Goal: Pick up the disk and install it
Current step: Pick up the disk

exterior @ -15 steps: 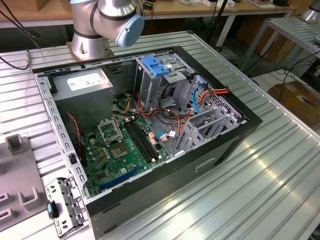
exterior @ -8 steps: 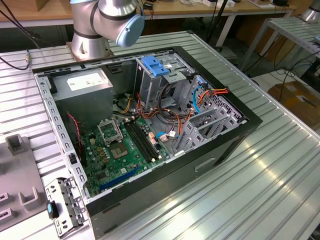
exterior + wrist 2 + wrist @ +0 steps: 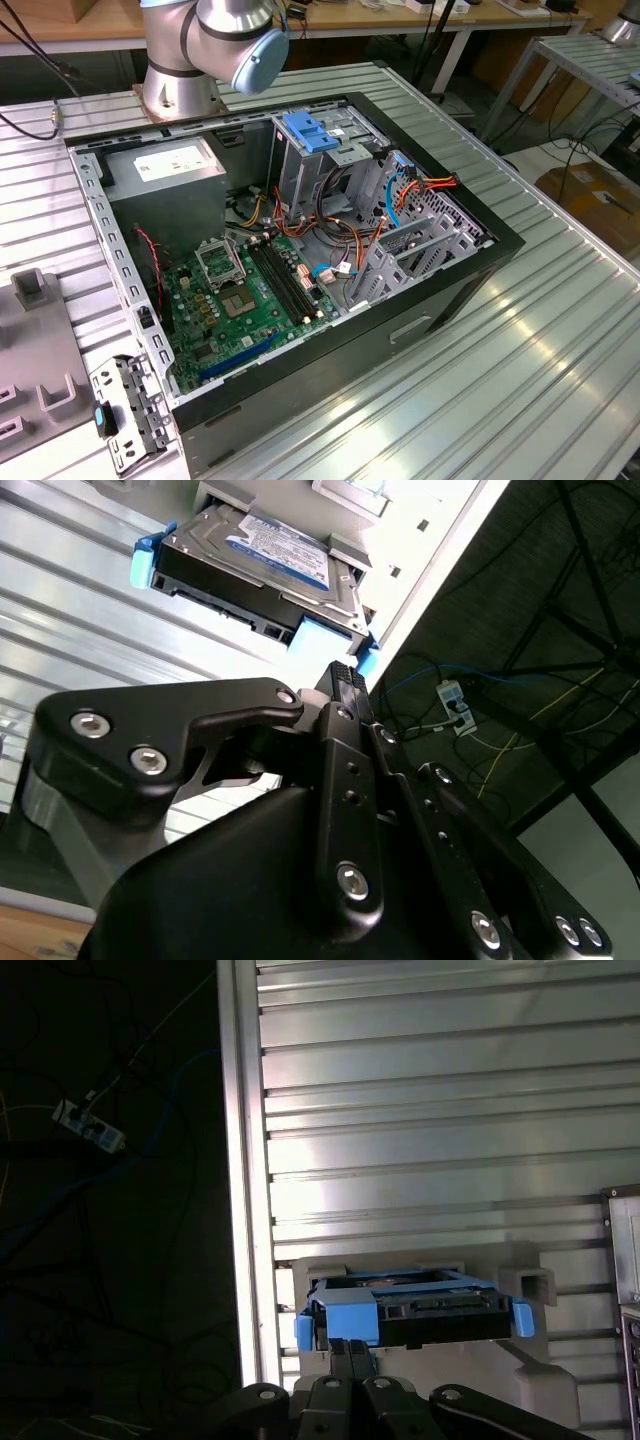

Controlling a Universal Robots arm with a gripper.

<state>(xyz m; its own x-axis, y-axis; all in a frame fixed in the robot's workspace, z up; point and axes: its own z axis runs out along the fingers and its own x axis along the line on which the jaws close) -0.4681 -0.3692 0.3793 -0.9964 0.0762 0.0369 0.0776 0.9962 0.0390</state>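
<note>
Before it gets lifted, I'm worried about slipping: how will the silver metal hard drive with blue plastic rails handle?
The silver metal hard drive looks rigid, probably dense: metal casing. Its smooth faces may be slick; the blue plastic rails likely grip better. Flat, so it shouldn't roll.

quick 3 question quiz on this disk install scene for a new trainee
1. True or false: the disk hangs in the air, clear of the grey holder.
2. Which colour are the disk's side rails? A red, B blue, C green.
3. Fill in: in the first wrist view the tool, close by the disk's near end, has its fingertips ___ (open or shut).

Key:
1. False. It sits in the holder on the slatted table.
2. B.
3. Shut.
</note>
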